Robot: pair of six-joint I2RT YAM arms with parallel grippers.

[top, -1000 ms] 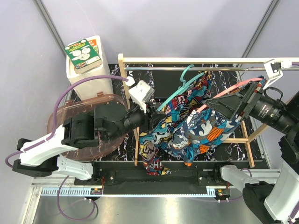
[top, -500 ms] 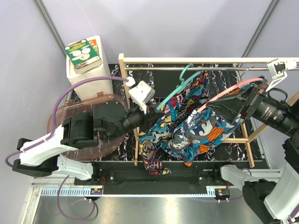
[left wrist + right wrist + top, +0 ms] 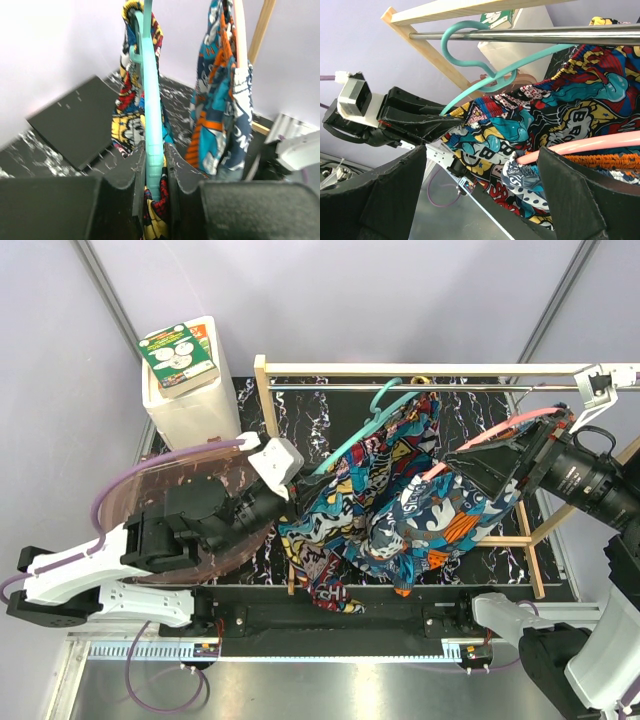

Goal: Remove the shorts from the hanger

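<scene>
The comic-print shorts hang on a teal hanger whose hook is over the metal rail. My left gripper is shut on the low left end of that hanger, with comic fabric bunched just below the jaws. To the right, the teal, orange and white shorts hang on a pink hanger. My right gripper stands wide open at that hanger's left end, gripping nothing. The teal hook shows on the rail.
A wooden rack frames the rail over a black marbled mat. A white bin with a green box on top stands back left. A translucent brown lid lies under my left arm.
My left gripper closed on the teal hanger's end and drew back to the left, tilting the hanger and pulling the comic shorts leftwards. The right gripper barely moved.
</scene>
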